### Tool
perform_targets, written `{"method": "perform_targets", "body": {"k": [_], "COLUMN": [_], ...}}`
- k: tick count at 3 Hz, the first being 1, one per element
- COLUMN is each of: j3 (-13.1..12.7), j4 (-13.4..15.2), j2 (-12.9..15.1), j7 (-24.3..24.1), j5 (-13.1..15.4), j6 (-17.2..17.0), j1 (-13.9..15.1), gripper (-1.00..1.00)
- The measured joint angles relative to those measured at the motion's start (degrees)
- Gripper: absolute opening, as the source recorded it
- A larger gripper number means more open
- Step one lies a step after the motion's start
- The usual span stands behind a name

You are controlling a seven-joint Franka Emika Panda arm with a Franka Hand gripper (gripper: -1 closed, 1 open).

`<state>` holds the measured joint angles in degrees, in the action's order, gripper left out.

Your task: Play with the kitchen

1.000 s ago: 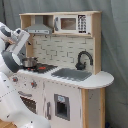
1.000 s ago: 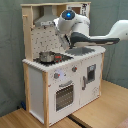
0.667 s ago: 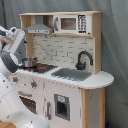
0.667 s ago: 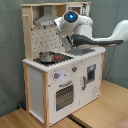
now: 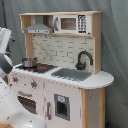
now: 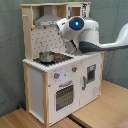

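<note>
Judging progress: we see nothing on the kitchen (image 5: pixel 60 75) plainly disturbed, so the play looks barely begun to us.
Kitchen position: in the first exterior view it stands in front of a grey curtain (image 5: pixel 115 45), on a wooden floor (image 6: pixel 100 112) in the second exterior view.
Stovetop: a small metal pot (image 6: pixel 46 56) sits on the burners at the hood end, under the grey hood (image 5: pixel 38 30).
Sink side: the black faucet (image 5: pixel 83 59) rises behind the grey sink (image 5: pixel 71 74); both appear untouched.
Oven door: shut in both exterior views, its window (image 6: pixel 64 96) facing out.
Arm: our white arm (image 6: pixel 82 31) reaches across the counter in the second exterior view, its wrist in front of the kitchen.
Hand: open and empty.
Left to do: knobs, oven door, pot and faucet all seem open for handling.
</note>
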<state>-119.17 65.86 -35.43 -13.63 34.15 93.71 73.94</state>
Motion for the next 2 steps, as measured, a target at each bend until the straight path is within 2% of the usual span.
{"method": "perform_targets", "body": {"k": [1,2], "j3": [-1.17,-2.62], "j4": [1.50,4.72], "j2": [-1.49,-3.27], "j7": [0.02,-0.03], "j5": [4.96,9.44], "j6": [-1.09,-1.05], "j1": [-3.66,-7.06], "gripper": [1.00,1.00]}}
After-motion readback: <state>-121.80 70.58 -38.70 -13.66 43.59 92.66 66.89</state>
